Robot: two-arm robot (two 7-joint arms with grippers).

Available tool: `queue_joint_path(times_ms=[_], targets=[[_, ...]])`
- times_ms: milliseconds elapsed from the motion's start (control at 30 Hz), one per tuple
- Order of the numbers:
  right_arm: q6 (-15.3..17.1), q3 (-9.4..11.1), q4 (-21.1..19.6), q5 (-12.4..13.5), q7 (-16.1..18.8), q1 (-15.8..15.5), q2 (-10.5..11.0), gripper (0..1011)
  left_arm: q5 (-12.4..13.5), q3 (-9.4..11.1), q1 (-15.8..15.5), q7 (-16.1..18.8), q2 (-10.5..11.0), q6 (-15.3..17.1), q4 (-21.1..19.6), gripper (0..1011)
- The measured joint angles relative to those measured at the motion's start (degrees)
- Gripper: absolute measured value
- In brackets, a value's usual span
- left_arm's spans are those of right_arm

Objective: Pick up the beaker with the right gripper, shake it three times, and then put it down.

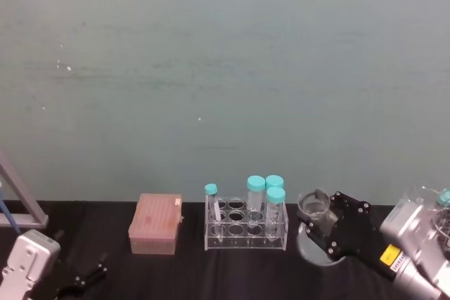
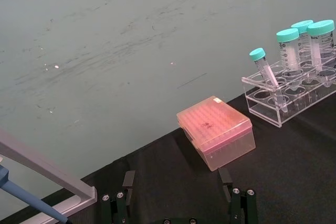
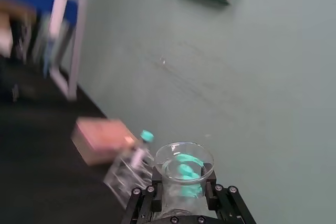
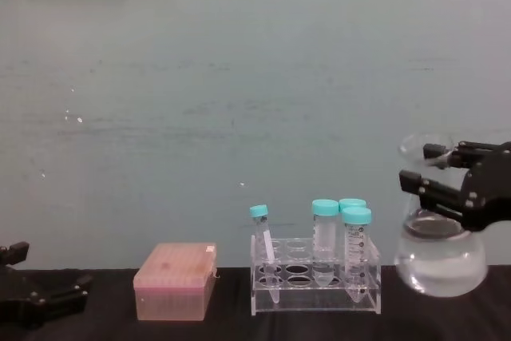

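Holding the beaker aloft, with the shaking and setting down apparently still ahead.

Above the black table (image 4: pixel 200 329), the beaker (image 4: pixel 439 253) hangs to the right of the clear tube rack (image 4: pixel 315 285), its wide base seemingly just off the surface and clear liquid pooled in the bottom. The pick-up therefore looks done, though how many shakes have been made cannot be told, and the put-down remains. The right gripper (image 4: pixel 423 167) reaches in from the right edge, its jaws narrowed onto the neck just below the flared rim, one finger on either side of the glass. The left gripper (image 2: pixel 176 179) rests low at the left near the pink box (image 4: pixel 174 281), jaws spread and holding nothing.
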Motion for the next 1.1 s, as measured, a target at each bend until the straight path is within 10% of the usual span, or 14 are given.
queue_joint_path(times_ms=[233,400,567,700,900,1100], targets=[[-4.6,-3.2,-0.9,-23.6,-9.3,1.4,3.7,452,0.0,0.0,0.0,0.0,0.0,0.0,0.0,1000],[-5.6,-4.0,-0.9,-31.5,-12.3,1.8,4.6,452,0.0,0.0,0.0,0.0,0.0,0.0,0.0,1000],[-6.0,-4.0,-0.9,-33.8,-12.9,1.8,4.6,452,0.0,0.0,0.0,0.0,0.0,0.0,0.0,1000],[-6.1,-3.0,-0.9,-30.0,-10.7,1.2,3.8,452,0.0,0.0,0.0,0.0,0.0,0.0,0.0,1000],[-0.1,1.5,-2.0,-10.0,0.0,-1.2,0.1,452,0.0,0.0,0.0,0.0,0.0,0.0,0.0,1000],[6.7,3.9,-2.3,2.4,5.4,-2.5,-2.2,452,0.0,0.0,0.0,0.0,0.0,0.0,0.0,1000]])
